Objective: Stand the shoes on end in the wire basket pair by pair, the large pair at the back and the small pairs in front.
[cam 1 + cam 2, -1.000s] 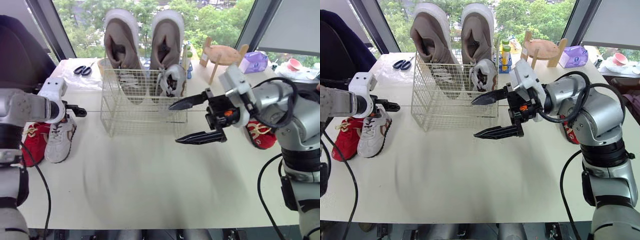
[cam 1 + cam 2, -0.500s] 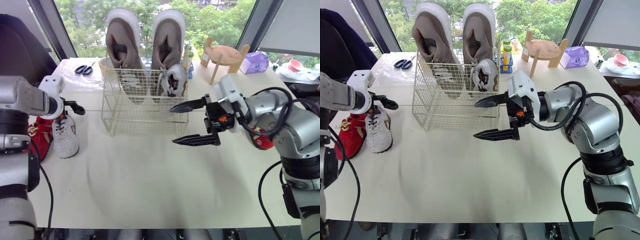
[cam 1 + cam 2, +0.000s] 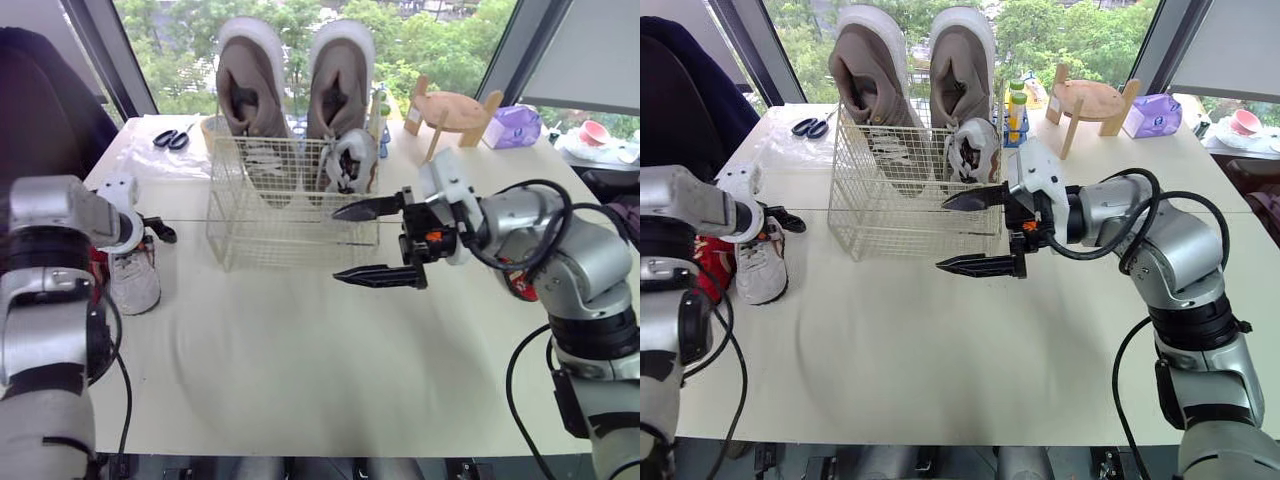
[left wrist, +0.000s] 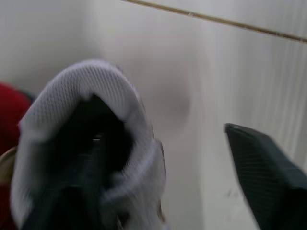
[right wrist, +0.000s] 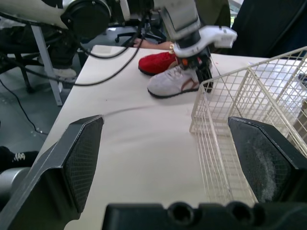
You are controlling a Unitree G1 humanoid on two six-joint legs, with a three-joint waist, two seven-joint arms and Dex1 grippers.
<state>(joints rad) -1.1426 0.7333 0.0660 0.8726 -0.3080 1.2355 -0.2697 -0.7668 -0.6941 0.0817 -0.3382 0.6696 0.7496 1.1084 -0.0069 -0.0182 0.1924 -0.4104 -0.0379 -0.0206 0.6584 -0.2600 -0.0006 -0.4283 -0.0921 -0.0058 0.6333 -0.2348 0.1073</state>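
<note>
- Broadly, the table has a wide bare stretch in front of the wire basket, reaching to its near edge. The strip left of the basket is narrower and holds shoes.
- Far left of the basket, a red shoe lies by the table's left edge, largely hidden behind the left arm in the head views.
- Between it and the basket, a white sneaker of mesh with reddish-brown stripes rests flat on its sole.
- The left gripper hangs over that sneaker's heel end with its jaws spread. In the wrist view one finger seems sunk in the shoe's dark mouth, too blurred to be sure, and the other finger stands outside over bare table.
- Behind the basket's left corner lie scissors with dark handles.
- The basket is a thin white wire grid with an open top. The large brown shoes, with thick pale soles, stand on end at its back, rising well above the rim. A small grey shoe stands at the basket's right side in front of them, and the front left part offers room.
- The right gripper hovers at the basket's right front corner with its jaws wide, holding nothing. Whether the upper tip touches the wire cannot be told.
- Right of the basket, a second red shoe is mostly covered by the right arm.
- Behind and right of the basket stand a wooden stand and a purple pack.
</note>
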